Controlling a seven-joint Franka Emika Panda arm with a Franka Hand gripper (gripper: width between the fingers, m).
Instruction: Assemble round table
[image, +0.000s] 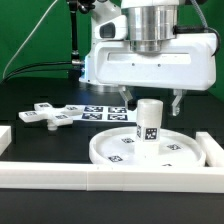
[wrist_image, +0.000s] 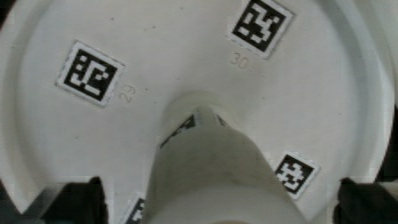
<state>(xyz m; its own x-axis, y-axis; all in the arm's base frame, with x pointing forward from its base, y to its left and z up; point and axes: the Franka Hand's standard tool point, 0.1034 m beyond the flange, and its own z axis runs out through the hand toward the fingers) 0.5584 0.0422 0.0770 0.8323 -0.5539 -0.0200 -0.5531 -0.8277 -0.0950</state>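
The large rimmed round disc (image: 120, 152) lies flat on the black table. The short cylinder post (image: 150, 124) stands upright on its middle. My gripper (image: 151, 106) hangs right over the post, open, with one finger on each side of the post's top and a gap to each. In the wrist view the post (wrist_image: 214, 160) rises toward the camera from the disc (wrist_image: 160, 60), and the dark fingertips (wrist_image: 71, 198) sit well apart at the two sides. The four-armed cross piece (image: 45, 115) stands raised on its short peg on the table at the exterior view's left.
The marker board (image: 100, 110) lies behind the disc. Long white rails run along the front (image: 110, 180), the exterior view's left (image: 5, 137) and the exterior view's right (image: 214, 150).
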